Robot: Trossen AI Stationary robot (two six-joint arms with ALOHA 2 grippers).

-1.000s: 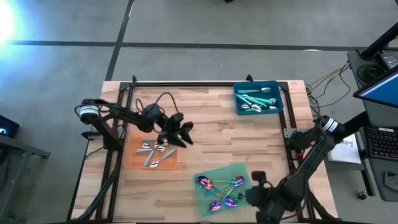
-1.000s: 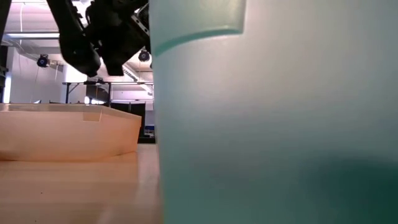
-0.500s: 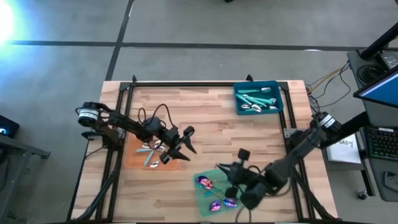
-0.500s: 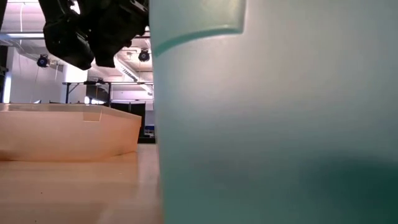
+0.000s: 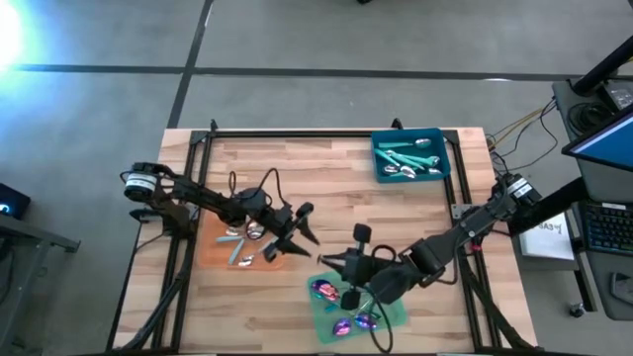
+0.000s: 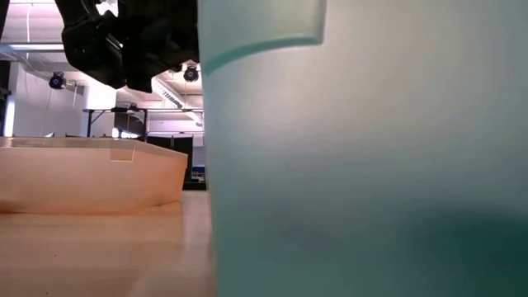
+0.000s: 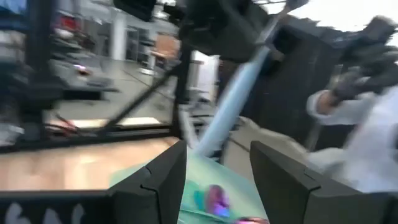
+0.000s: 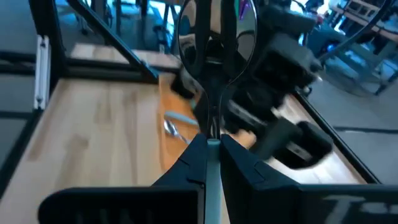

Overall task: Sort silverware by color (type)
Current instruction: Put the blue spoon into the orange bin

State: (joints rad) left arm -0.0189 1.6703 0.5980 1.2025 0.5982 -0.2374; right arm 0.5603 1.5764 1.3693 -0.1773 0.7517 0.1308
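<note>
The right gripper (image 5: 331, 262) sits over the wooden surface (image 5: 336, 188) just beyond the green tray (image 5: 391, 307), its fingers (image 8: 189, 165) pinched tight on a spoon (image 8: 214, 43). The wrist view shows it plainly: a shiny silver head standing up past the fingertips, the thin pale handle clamped between them.

Just across from it, the left gripper (image 5: 302, 229) hangs at the near edge of the orange mat (image 5: 213, 252), fingers (image 7: 155, 180) partly open with nothing between them. Its tips point toward the right gripper, and the 2 are close together but apart. In the left wrist view, that pale blue handle (image 7: 233, 99) slants across the gap ahead, with a purple head (image 7: 216, 198) lying on the green tray below.

On the orange mat lie a few silver spoons (image 5: 242, 237). The green tray carries the purple-headed ones (image 5: 346, 307), partly covered by the right arm. Up at the far right corner, the teal bin (image 5: 440, 158) holds more silverware (image 5: 406, 158), teal handles and silver heads mixed. From the low view the green tray's wall fills most of the picture.
</note>
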